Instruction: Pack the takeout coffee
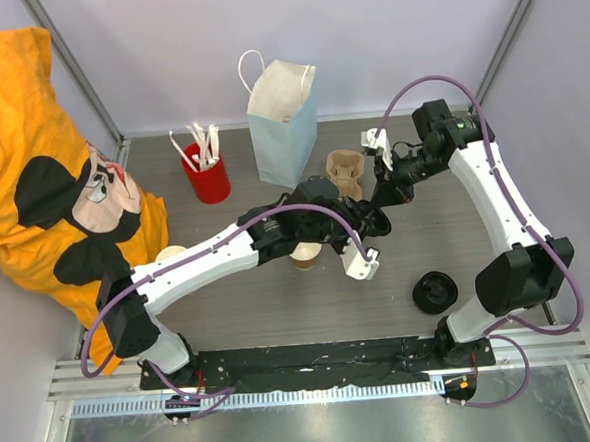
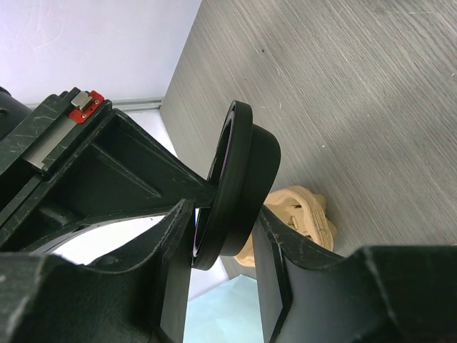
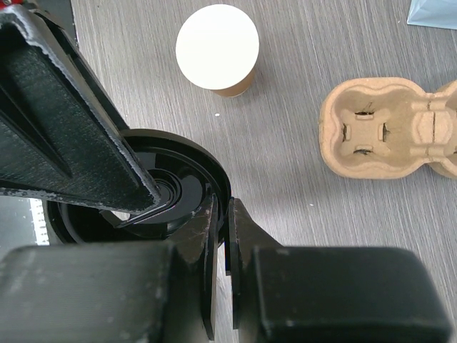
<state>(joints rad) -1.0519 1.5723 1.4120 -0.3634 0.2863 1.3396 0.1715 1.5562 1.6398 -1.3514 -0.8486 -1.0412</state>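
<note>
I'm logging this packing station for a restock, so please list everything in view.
paper bag: 1, pale blue, back centre, upright
cup carrier: 1, tan, right of the bag
red cup: 1, red, left of the bag
white utensils: several, white, in the red cup
paper cup: 1, tan-brown, lidless, mid-table
black lid: 1, black, on edge between both grippers
loose lids: count unclear, black, front right
cream-rimmed cup: at least 1, beside the cloth
orange cloth: 1, cartoon mouse print, far left
left gripper: 1, black, part open around the lid's rim
right gripper: 1, black, pinching its rim
</note>
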